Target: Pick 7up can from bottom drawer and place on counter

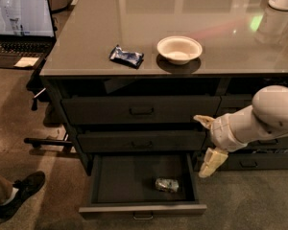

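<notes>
Glossy bench (86,37) above; bottom drawer (125,178) open, can (166,185) lying inside; pincer (207,143) spread wide, empty, just right of it.

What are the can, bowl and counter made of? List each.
7up can: likely thin metal, silvery glint. White bowl: matte, perhaps paper or foam. Counter: hard, glossy, mirrors lights; material unclear. Gripper, open, hangs right of the bottom drawer.

7up can (166,185) in bottom drawer (142,208) — tool (207,142) nearby.
</notes>
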You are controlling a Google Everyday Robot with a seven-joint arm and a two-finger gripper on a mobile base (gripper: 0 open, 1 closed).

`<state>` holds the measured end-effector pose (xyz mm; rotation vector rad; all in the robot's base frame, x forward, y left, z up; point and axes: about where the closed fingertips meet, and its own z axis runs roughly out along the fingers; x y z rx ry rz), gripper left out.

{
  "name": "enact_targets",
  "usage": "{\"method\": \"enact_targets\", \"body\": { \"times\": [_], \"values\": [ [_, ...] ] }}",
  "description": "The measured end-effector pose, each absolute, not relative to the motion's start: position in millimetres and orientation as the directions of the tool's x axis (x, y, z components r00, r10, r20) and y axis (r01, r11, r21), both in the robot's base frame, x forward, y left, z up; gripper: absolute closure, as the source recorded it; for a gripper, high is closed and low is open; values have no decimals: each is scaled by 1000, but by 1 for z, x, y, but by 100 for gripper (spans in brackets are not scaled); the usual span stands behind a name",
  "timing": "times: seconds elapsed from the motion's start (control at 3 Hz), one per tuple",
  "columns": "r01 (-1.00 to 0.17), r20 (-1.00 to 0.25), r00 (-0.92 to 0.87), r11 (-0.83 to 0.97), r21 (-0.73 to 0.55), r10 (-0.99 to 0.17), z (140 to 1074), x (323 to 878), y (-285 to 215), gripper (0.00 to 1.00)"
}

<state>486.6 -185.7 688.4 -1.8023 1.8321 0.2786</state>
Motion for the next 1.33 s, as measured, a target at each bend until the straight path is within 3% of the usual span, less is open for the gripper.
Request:
{"method": "enact_targets", "body": {
  "times": [0.67, 1.0, 1.33],
  "values": [
    [-989, -554, 8, 74, -125, -833, 506, 523, -152, 0],
    [-986, -567, 21, 76, -148, -823, 419, 543, -134, 0],
    [-990, -586, -16, 95, -105, -810, 382, 530, -127, 0]
  ]
}}
